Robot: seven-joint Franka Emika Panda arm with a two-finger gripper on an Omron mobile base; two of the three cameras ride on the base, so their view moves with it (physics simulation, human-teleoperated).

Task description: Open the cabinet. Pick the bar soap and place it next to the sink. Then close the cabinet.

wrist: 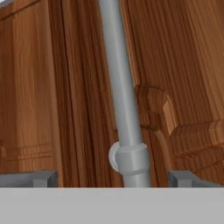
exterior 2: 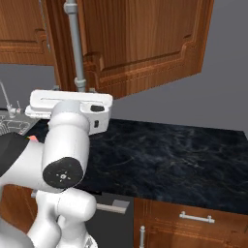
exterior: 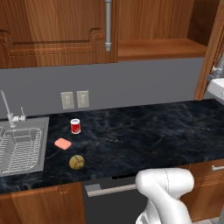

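My gripper (wrist: 113, 179) is up at the cabinet (exterior: 57, 30), jaws spread wide and closed on nothing. In the hand view my two fingertips (wrist: 41, 178) stand one on each side of the foot of a long grey bar handle (wrist: 124, 109); the bar runs up between them, and I cannot tell whether either tip touches it. In the right base view my hand sits just below the same handle (exterior 2: 75, 43), against the lower edge of the right door (exterior 2: 145, 43), which is swung out from the cabinet front. In the left base view the left door is shut, and beside it the right half of the cabinet stands open, showing a bare wooden shelf (exterior: 159, 48).

The bar soap (exterior: 63, 143) lies flat on the dark marbled counter (exterior: 144, 135), close to the right rim of the sink (exterior: 22, 148) and apart from it. A red can (exterior: 75, 126) stands upright nearer the back wall, beyond the soap. A yellow-brown ball (exterior: 76, 162) rests toward the counter's front edge, on the near side of the soap. The sink sits at the counter's left end, with a wire rack inside and a thin faucet (exterior: 8, 109) at its back edge
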